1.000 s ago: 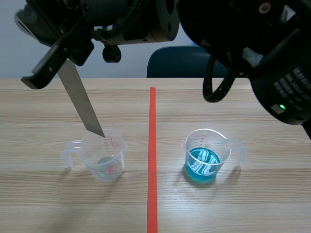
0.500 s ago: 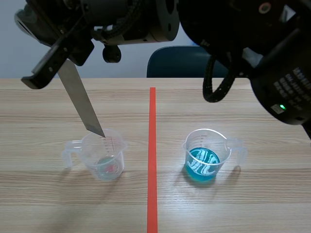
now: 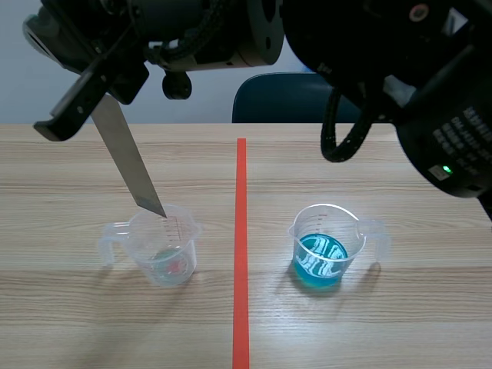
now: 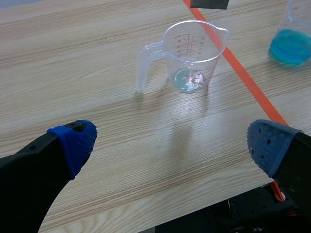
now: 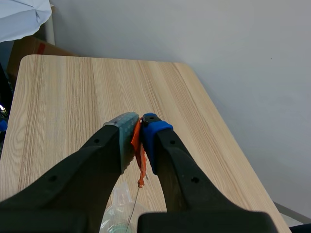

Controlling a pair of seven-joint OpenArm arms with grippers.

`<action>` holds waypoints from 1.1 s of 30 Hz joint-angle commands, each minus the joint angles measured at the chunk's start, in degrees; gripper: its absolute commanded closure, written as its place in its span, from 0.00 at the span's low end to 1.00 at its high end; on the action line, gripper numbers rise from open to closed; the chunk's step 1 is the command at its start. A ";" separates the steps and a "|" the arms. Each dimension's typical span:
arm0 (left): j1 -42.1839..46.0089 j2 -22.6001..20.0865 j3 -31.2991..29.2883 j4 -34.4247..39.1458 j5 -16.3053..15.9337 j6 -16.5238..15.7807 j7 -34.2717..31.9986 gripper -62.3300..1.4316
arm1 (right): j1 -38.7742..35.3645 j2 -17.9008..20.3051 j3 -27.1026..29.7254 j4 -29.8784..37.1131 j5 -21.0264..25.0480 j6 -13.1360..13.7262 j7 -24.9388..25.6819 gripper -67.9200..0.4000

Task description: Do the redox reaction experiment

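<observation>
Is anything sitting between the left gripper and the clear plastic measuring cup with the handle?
Nothing visible: only bare wooden table lies between the open left gripper and the clear plastic measuring cup. The cup of blue liquid stands aside, past the tape line.

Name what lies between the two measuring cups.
Only the orange-red tape line on bare table separates the near-empty measuring cup from the blue-liquid measuring cup, per the scene view.

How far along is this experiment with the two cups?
Early, it seems. Done: blue liquid sits in one cup; the other cup holds only a little pale liquid. In hand: the right jaws are shut on a small orange piece with a flat metal strip hanging from it; the left jaws are open and empty. Left: nothing looks dipped into the blue liquid yet.
</observation>
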 commanded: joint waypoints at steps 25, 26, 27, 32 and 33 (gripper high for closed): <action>0.13 0.28 -0.15 0.96 -0.15 0.09 -1.14 0.00 | -4.31 9.60 7.96 4.31 0.90 5.73 6.71 0.99; 0.13 0.28 -0.15 0.96 -0.15 0.09 -1.07 0.00 | -5.05 10.58 9.01 4.57 1.57 6.58 7.21 0.99; 0.13 0.28 -0.15 0.96 -0.15 0.09 -0.94 0.00 | -5.81 11.61 10.12 4.85 2.32 7.23 7.78 0.99; 0.13 0.28 -0.15 0.96 -0.15 0.09 -0.94 0.00 | -9.94 17.05 16.09 5.95 5.01 11.96 10.58 0.99; 0.13 0.28 -0.15 0.96 -0.15 0.09 -0.94 0.00 | -10.78 18.21 17.29 6.16 5.49 12.94 11.21 0.99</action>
